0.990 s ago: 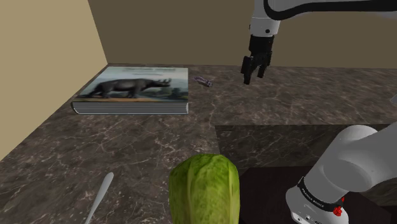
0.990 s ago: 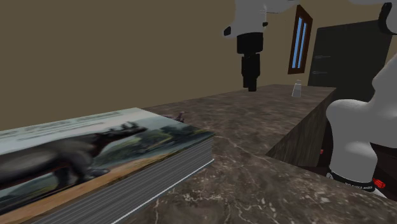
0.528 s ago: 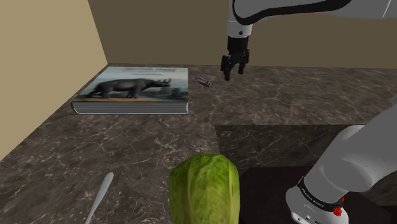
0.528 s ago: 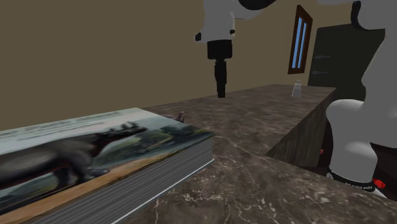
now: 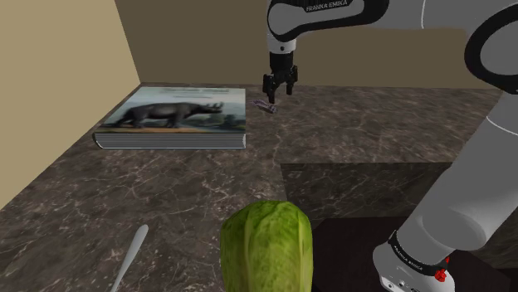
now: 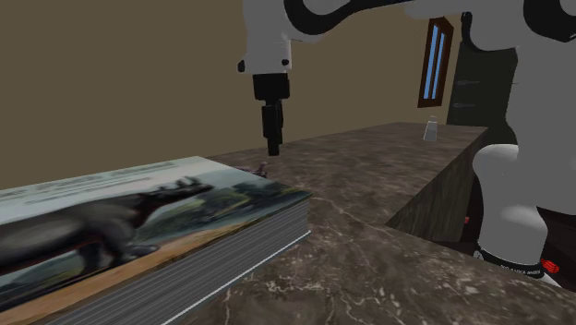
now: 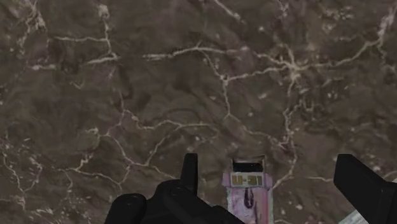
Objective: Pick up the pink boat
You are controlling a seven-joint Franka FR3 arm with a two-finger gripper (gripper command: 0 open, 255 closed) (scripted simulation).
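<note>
— Boat (image 5: 266, 105)?
— Pinkish; lying flat on the marble counter (image 5: 349, 141), towards its far edge by the wall; just beside the book (image 5: 178, 116), off its far corner at the shoulder view's right; not touching.
— Gripper (image 5: 278, 93)?
— Hanging above the boat, pointing down; clear of it.
— Jaws?
— Spread apart; pinching nothing; in the wrist view, boat lying between the fingers (image 7: 189, 175), touched by neither.
— Elsewhere?
— Lettuce (image 5: 267, 245) at the near edge; pale utensil (image 5: 130, 255) near it, towards the shoulder view's left.
</note>
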